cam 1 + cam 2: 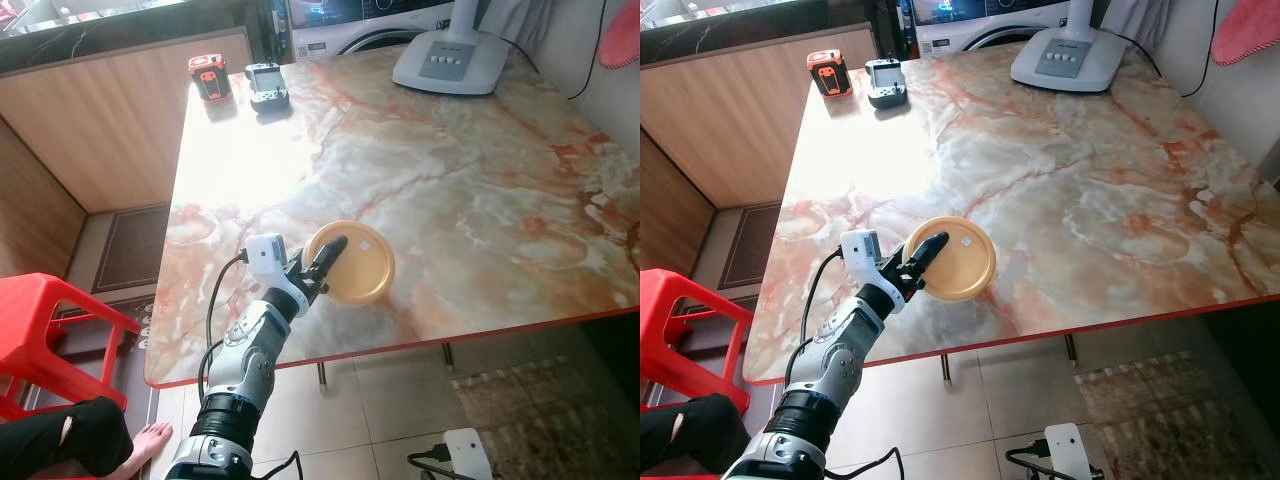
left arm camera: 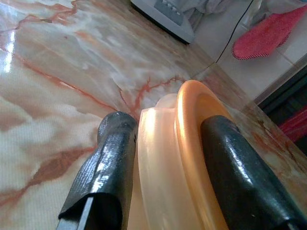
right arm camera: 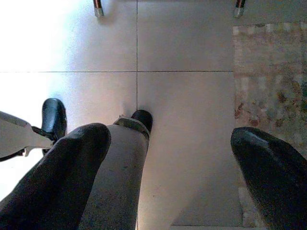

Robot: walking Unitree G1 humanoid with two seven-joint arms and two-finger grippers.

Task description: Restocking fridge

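Up front, the left hand (image 1: 322,262) is clenched on a round orange lid (image 1: 355,262), gripping its near-left rim at the front part of the marble-patterned bench (image 1: 450,180). The lid is near the bench's red front edge, closer to the left side than the right. From the left wrist view, the 2 black fingers (image 2: 103,167) pinch the lid (image 2: 177,158) from both sides, 1 on its paler underside and 1 on the orange top face, with the lid held tilted, top face up, between them. Whether the lid touches the bench surface or is raised just off it cannot be told.

At the far left corner of the bench sit a red and black device (image 1: 208,77) and a grey handheld controller (image 1: 266,84), just beside each other. At the far end stands the grey base of a fan (image 1: 450,60) with a row of buttons. A washing machine (image 1: 345,25) stands beyond the bench. A red plastic stool (image 1: 45,335) is on the floor to the left, and a person's leg and bare foot (image 1: 150,438) show beside it.

The right hand (image 3: 168,182) hangs over the tiled floor (image 3: 187,96) with its 2 fingers spread wide apart and nothing between them. A patterned rug (image 3: 268,72) lies alongside.
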